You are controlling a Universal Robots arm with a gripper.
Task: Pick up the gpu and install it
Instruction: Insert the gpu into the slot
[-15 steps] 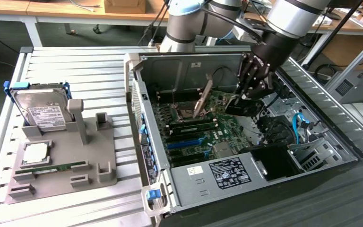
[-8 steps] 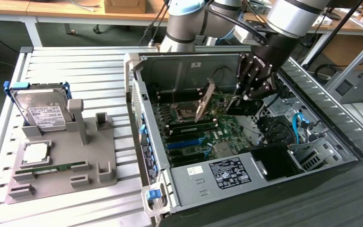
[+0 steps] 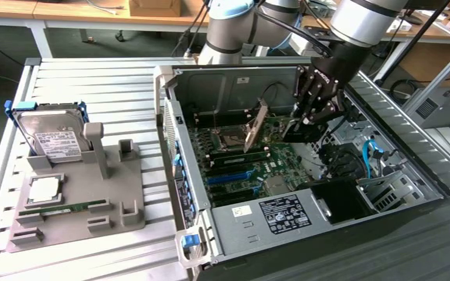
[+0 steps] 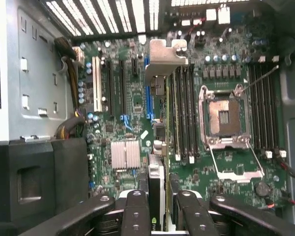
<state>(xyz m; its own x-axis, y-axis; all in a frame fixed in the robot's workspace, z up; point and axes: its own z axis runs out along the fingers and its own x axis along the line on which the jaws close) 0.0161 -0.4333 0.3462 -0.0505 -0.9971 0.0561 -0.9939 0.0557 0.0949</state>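
Right, my claw (image 4: 160,219) is clamped on the gpu (image 4: 156,182), pinching its upper edge so the board hangs edge-down; that leaves the contact edge free to meet a slot; the card hovers inside the open computer case (image 3: 194,193), just above the motherboard (image 4: 206,187), silvery bracket (image 4: 167,54) toward the slotted wall; not seated yet, I judge; the hard drive (image 3: 53,137) waits on the desk (image 3: 92,76).
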